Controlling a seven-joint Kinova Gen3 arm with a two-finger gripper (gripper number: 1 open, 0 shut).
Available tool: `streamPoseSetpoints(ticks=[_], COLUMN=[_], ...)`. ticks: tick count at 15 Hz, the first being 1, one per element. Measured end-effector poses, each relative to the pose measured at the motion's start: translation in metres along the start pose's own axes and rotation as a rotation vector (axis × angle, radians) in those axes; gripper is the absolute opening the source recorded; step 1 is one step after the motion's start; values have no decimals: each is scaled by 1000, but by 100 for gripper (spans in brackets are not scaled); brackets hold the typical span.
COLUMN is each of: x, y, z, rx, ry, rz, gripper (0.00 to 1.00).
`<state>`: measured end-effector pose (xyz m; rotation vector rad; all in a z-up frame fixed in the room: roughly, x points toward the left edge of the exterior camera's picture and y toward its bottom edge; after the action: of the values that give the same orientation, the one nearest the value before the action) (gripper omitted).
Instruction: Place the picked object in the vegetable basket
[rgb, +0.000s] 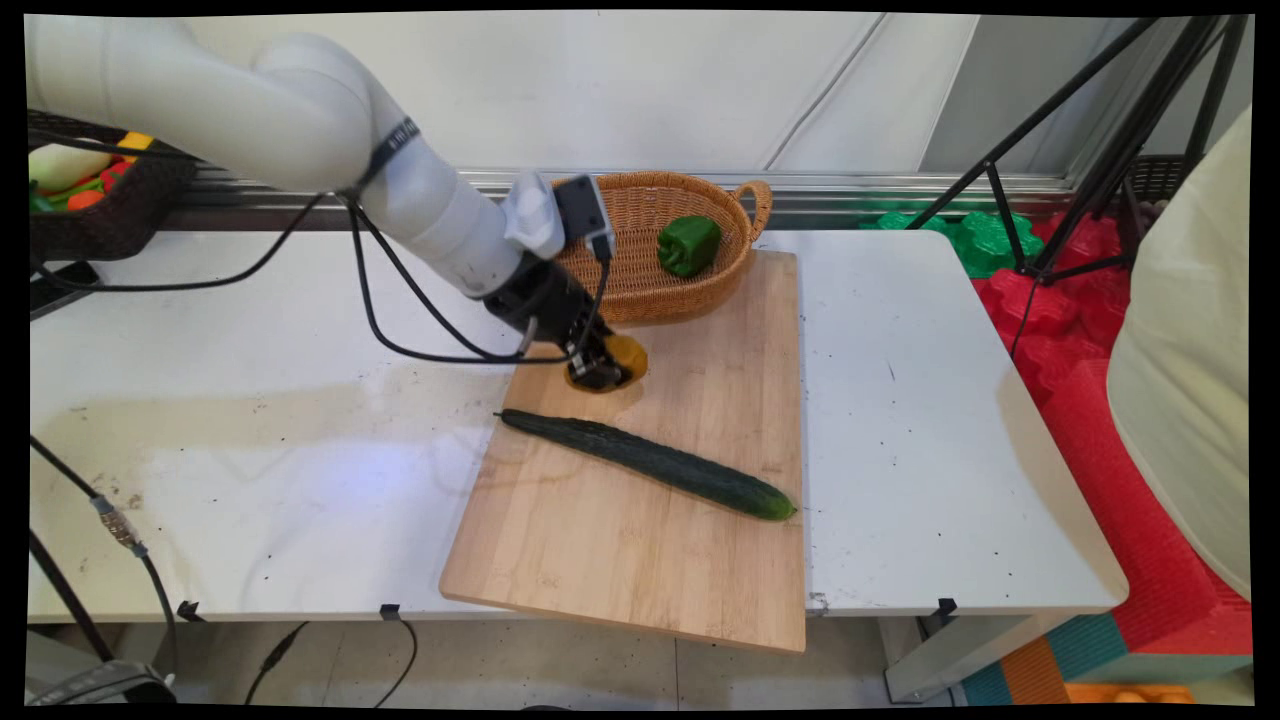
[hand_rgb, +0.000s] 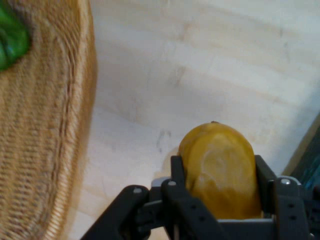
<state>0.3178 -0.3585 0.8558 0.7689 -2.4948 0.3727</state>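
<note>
The table (rgb: 250, 450) is white, with a wooden board (rgb: 660, 540) lying on its middle and reaching to the near edge; at the board's far end stands a wicker basket (rgb: 640, 285) with a green pepper (rgb: 689, 245) inside it; a long cucumber (rgb: 650, 463) lies slantwise across the board, its thin end toward the left edge, its thick end toward the right.

The gripper (rgb: 603, 372) is low over the board's far left part, between basket and cucumber — just in front of the basket, clear of the cucumber; its fingers are closed about halfway on a yellow-orange fruit (hand_rgb: 221, 170), which looks like a mango; the hand view shows one finger on each flank of it, the fruit's long axis running out along the fingers, its tip pointing away from the palm.

Whether the fruit rests on the board or hangs just above it I cannot tell; the basket's rim lies close on the hand's left in that view.
</note>
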Motion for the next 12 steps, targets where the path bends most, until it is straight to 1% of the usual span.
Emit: streamPoseSetpoints(ticks=[1, 3, 6, 10, 12], x=[5, 23, 46, 69, 79], y=[0, -5, -18, -37, -52], z=[-8, -32, -55, -71, -72], rx=[2, 15, 54, 116, 156], ry=[20, 87, 172, 244, 269], rz=[2, -3, -33, -74, -106], gripper=[0, 0, 0, 0, 0])
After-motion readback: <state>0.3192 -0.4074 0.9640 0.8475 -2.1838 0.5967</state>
